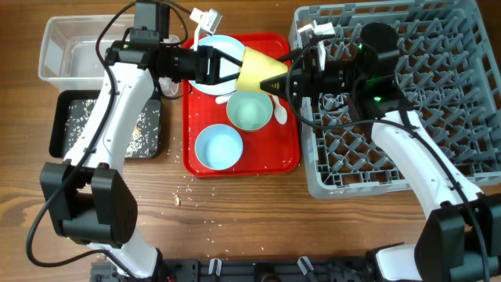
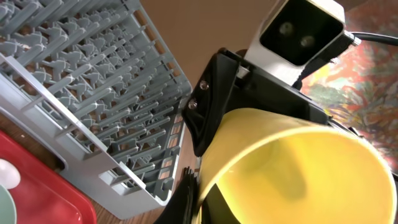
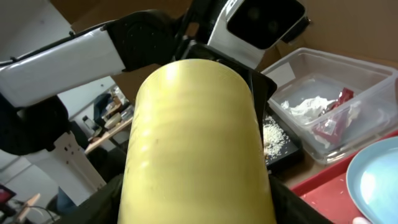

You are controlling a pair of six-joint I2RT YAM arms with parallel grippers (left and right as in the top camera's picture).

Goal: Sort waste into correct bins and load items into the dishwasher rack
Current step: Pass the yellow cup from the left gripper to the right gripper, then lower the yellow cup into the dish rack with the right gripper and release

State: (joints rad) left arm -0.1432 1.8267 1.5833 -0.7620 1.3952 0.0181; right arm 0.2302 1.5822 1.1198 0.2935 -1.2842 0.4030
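As left claw (image 1: 233, 69) and right claw (image 1: 276, 82) clench it, smooth tapered yellow cup (image 1: 257, 70) hangs aloft.

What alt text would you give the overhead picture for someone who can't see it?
A yellow cup hangs on its side above a red tray, the right arm's fingers around its narrow end and the left arm's fingers at its rim. Two light blue bowls sit on the tray; a grey dishwasher rack stands right of it.

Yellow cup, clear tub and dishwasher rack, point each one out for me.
yellow cup (image 1: 258, 70), overhead view, on its side wall.
clear tub (image 1: 48, 51), overhead view, on its left wall.
dishwasher rack (image 1: 462, 94), overhead view, on its lattice floor.
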